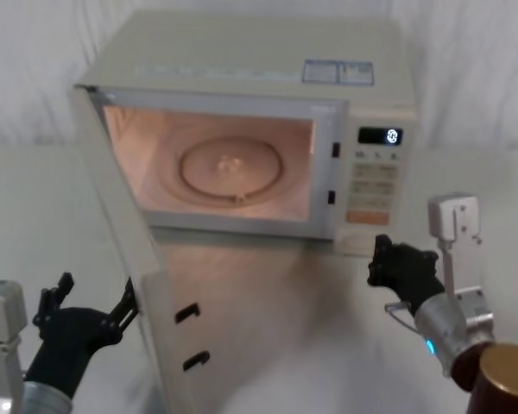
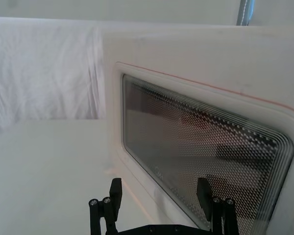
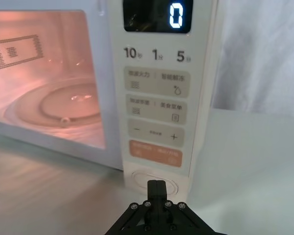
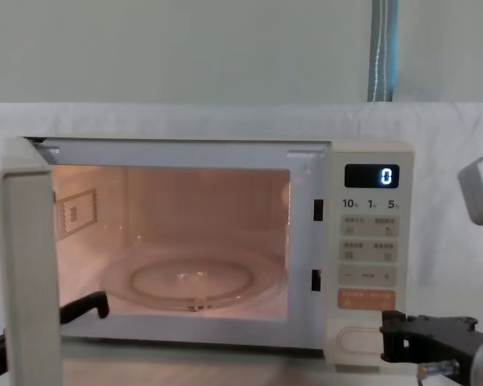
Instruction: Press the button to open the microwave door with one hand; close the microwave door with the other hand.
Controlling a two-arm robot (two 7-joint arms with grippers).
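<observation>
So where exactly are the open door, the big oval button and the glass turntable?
microwave door [image 1: 129, 250]: head view, on its inner face, swung open.
button [image 3: 149, 179]: right wrist view, on the oval's upper part above the fingers.
glass turntable [image 4: 191, 281]: chest view, on the plate's middle.

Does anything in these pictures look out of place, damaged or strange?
Nothing stands out. The microwave door is swung open and the cavity lit, as expected after the press. The right claw is shut just before the button; the open left claw faces the door's outer side.
</observation>
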